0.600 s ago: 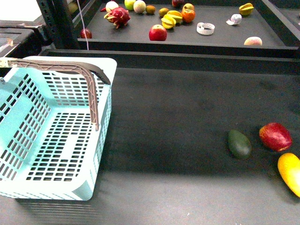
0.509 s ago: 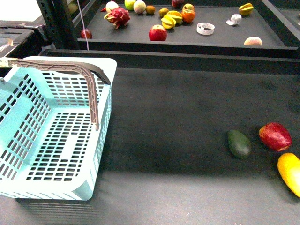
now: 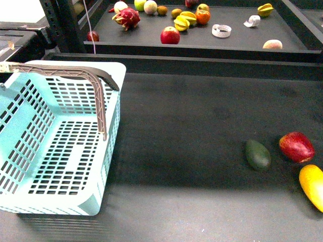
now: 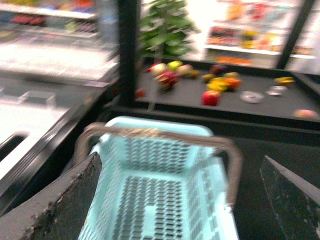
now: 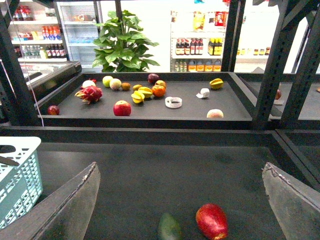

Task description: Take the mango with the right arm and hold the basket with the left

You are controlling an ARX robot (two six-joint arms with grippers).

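Two end effectors, both spread wide, gripping nothing: left end effector [image 4: 180, 165] above the basket [image 4: 160, 122], view blurred; right end effector [image 5: 180, 170] over the desk [image 5: 150, 175]. Front view: mango [image 3: 312, 185] at 4 o'clock, basket at 9, unmoved since the earlier frame.

From the robot's body, looking forward and down on the black table [image 3: 192, 116], basket [image 3: 60, 205] close at left, display tray [image 3: 237, 43] beyond. From the left wrist, close above the same basket, facing that tray. From the right wrist, high over the table, same tray ahead, red fruit [image 3: 297, 146] and dark green fruit [image 3: 258, 154] shared with the front.
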